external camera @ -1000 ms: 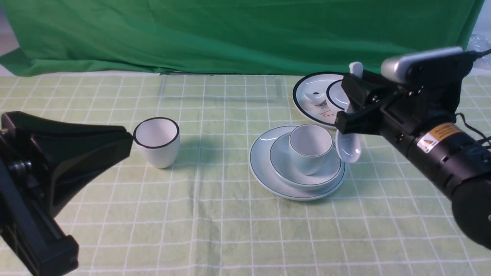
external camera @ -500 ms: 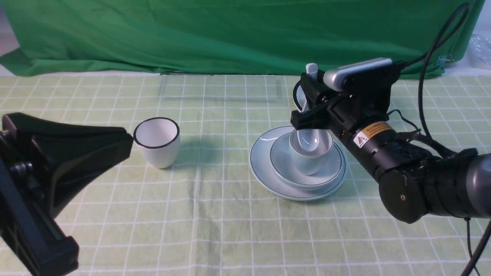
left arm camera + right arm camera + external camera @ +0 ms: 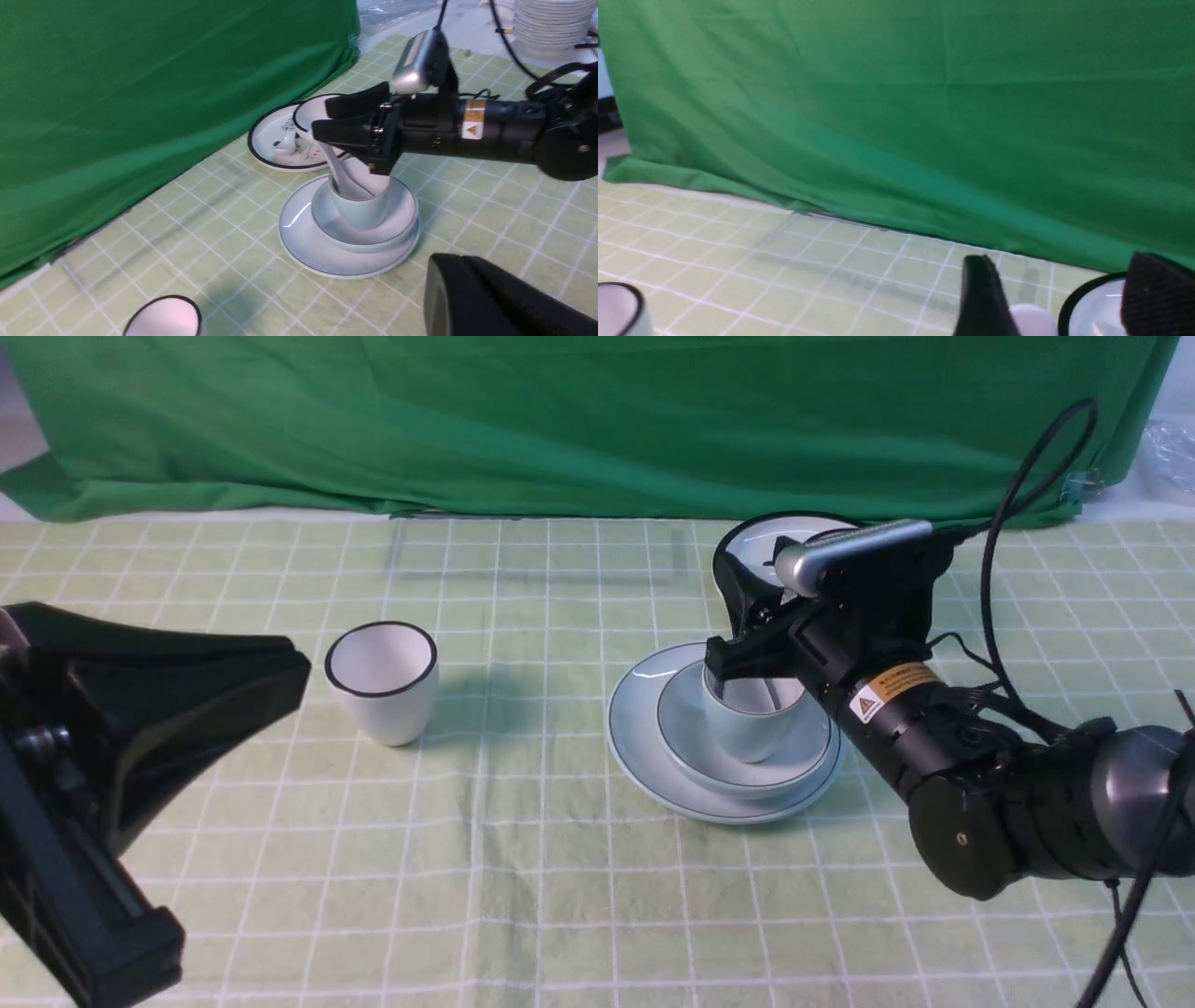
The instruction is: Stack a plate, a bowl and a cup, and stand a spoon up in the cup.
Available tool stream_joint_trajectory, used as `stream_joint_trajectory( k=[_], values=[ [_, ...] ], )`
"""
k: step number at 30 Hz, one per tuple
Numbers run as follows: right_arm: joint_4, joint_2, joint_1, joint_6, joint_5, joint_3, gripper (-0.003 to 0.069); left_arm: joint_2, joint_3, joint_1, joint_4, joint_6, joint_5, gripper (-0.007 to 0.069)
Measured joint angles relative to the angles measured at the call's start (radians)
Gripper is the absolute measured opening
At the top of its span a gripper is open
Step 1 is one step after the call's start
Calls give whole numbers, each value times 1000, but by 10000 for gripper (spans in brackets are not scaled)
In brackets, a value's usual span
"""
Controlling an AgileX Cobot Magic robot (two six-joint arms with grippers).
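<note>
At the far left our left gripper point(image 3: 294, 670) hangs high over the checked cloth point(image 3: 523, 859), well apart from the stack; it shows only as one dark wedge, so we cannot tell whether it is spread or pressed together; just beside its tip stands a black-rimmed cup point(image 3: 381, 683), upright and no part of our job; further right the plate point(image 3: 633, 730) lies flat on the cloth, the bowl point(image 3: 686, 733) sits inside it and the cup point(image 3: 752, 733) stands upright inside the bowl, so we judge the stacking done; the spoon point(image 3: 332, 164) has its scoop down inside the cup and its handle leaning up past the rim toward the right gripper point(image 3: 322, 120), which hovers right over the cup's mouth; in the right wrist view its fingers point(image 3: 983, 298) stand apart, wider than the white handle end showing between them, so we judge the pincer spread and the spoon resting on its own; the step in hand is the last one, standing the spoon in the cup; the next move, we think, calls for a clean lift up and away without brushing the handle, since a knock could tip the cup or flick the spoon out; behind the arm a black-rimmed plate point(image 3: 254, 149) carries a black-rimmed bowl point(image 3: 309, 111), near the green backdrop point(image 3: 560, 420).
</note>
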Motion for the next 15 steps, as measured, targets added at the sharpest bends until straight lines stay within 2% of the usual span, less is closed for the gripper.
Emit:
stream_joint_trajectory(
  k=[5,7,8,11,14,15],
  values=[
    [0,-222,52,9,145,107,438,-129,43,0,23,-12,-15,1],
    [-2,-405,104,9,264,199,401,-257,145,0,25,-17,-77,1],
    [-2,-419,108,9,274,206,395,-277,166,0,25,-17,-84,1],
    [-6,-692,186,19,518,346,204,-449,388,0,25,-18,-248,1],
    [-6,-816,209,70,657,409,85,-516,504,0,26,-19,-344,1],
    [-6,-826,210,70,668,413,85,-516,512,0,28,-18,-363,1]
  ],
)
